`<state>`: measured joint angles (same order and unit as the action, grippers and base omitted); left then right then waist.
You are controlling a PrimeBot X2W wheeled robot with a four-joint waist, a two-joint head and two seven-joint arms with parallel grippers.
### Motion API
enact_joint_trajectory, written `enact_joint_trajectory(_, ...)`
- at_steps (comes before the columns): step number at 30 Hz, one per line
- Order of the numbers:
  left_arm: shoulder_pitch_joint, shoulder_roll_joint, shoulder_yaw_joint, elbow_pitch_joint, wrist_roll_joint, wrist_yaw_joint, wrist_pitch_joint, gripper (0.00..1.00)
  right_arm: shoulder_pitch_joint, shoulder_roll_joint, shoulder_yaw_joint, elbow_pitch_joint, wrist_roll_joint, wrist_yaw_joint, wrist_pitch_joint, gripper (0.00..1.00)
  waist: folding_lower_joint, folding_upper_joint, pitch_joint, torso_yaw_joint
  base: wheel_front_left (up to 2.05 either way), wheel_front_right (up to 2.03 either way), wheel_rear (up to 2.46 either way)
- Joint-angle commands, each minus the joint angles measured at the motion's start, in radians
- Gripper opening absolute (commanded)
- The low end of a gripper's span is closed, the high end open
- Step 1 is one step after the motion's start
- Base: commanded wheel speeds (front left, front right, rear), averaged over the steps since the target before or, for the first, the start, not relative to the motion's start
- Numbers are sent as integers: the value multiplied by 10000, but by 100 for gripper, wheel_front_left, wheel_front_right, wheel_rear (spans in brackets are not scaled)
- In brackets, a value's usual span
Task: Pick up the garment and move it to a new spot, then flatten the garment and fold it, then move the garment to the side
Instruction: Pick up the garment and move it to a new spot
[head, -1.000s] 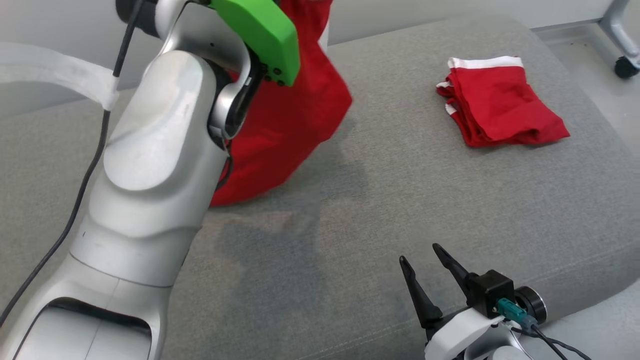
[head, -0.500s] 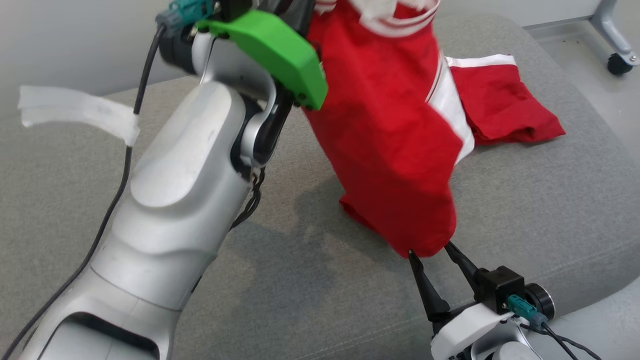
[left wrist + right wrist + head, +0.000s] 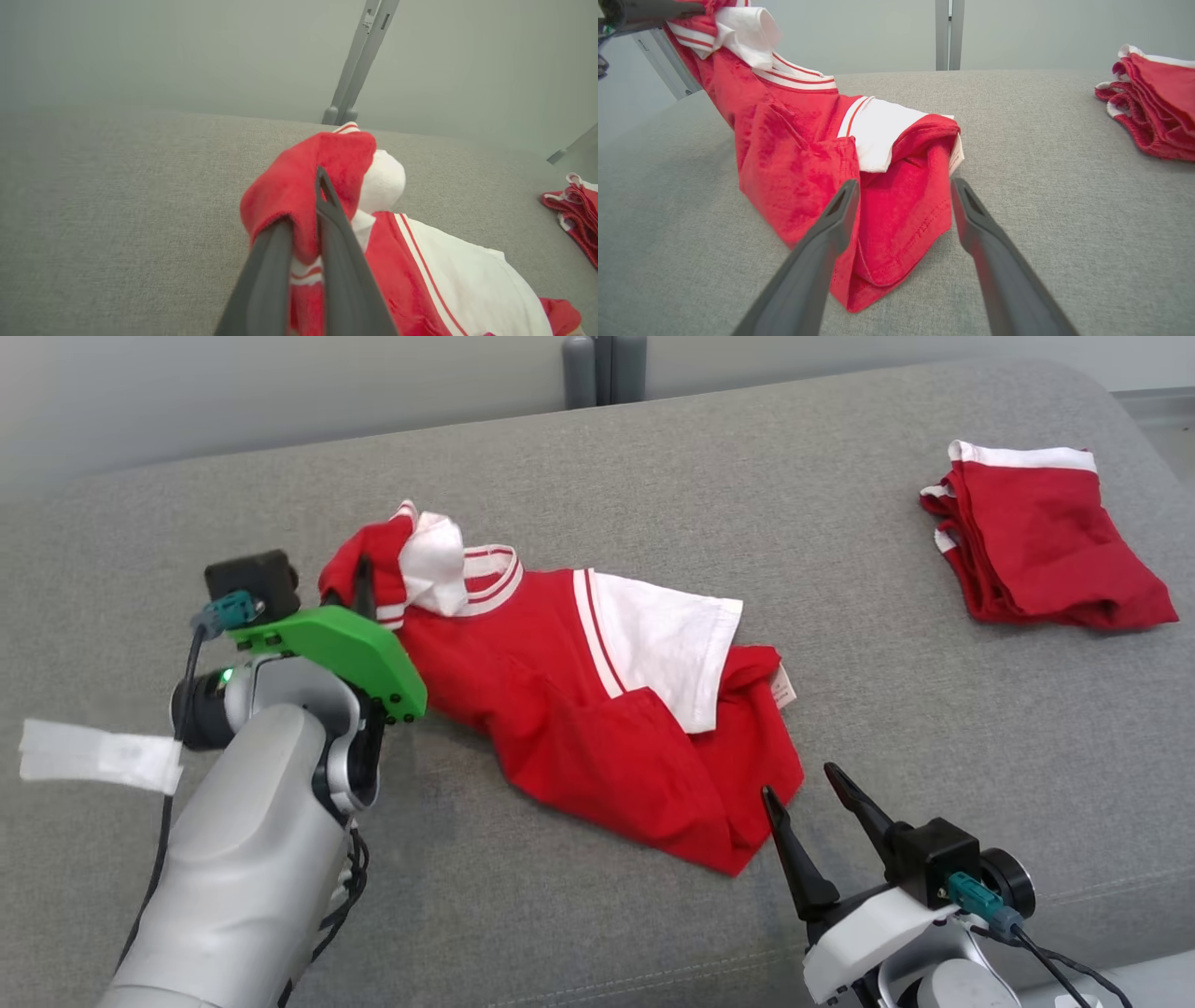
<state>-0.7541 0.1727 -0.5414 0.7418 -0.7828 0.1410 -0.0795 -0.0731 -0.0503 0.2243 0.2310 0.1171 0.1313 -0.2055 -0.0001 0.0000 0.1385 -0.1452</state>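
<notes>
A red garment (image 3: pixel 579 709) with white sleeves and striped trim lies crumpled across the middle of the grey cushion (image 3: pixel 653 457). My left gripper (image 3: pixel 359 583) is shut on its bunched upper left end (image 3: pixel 299 196), holding that part slightly raised. The lower hem (image 3: pixel 896 242) rests on the cushion right in front of my right gripper (image 3: pixel 801 784), which stands open with nothing between its fingers (image 3: pixel 840 205). The hem sits just past the fingertips in the right wrist view.
A second red garment (image 3: pixel 1046 555), folded with white trim, lies at the cushion's far right (image 3: pixel 1153 107). A grey post (image 3: pixel 602 369) rises behind the cushion's back edge. White tape (image 3: pixel 98 756) hangs off my left arm's cable.
The left arm has come down from high up and laid the hanging garment out on the cushion. The head camera has shifted too. The right gripper stays open near the front edge.
</notes>
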Motion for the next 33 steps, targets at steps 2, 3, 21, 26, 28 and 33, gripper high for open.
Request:
enact_joint_trajectory(2, 376, 104, 241, 287, -243, 45, -220, 0, -112, -10, 6, 19, -17, -11, -29, 100, 1, 0, 0, 192, 0, 0, 0)
enact_joint_trajectory(3, 473, 140, 325, 394, -331, 39, -288, 0, -103, -10, 4, 22, -25, -11, -20, 100, 1, 0, -13, 219, 0, 0, 0)
enact_joint_trajectory(21, 2070, 138, 1100, 1464, -1302, 6, -1046, 24, 269, -9, -81, -63, -56, -11, 155, 100, 1, 0, -529, 654, 0, 0, 0)
enact_joint_trajectory(26, 2572, 69, 1259, 1406, -1473, 6, -1227, 49, 399, -9, -111, -101, -56, -11, 178, 100, 1, 0, -720, 817, 0, 0, 0)
enact_joint_trajectory(28, 2772, 26, 1302, 1344, -1556, 20, -1271, 100, 461, -9, -105, -112, -62, -11, 196, 100, 1, 0, -790, 888, 0, 0, 0)
enact_joint_trajectory(33, 3311, 24, 1563, 1037, -1776, 32, -1528, 100, 575, -9, -94, -146, -38, -11, 251, 100, 1, 0, -1044, 1108, 0, 0, 0)
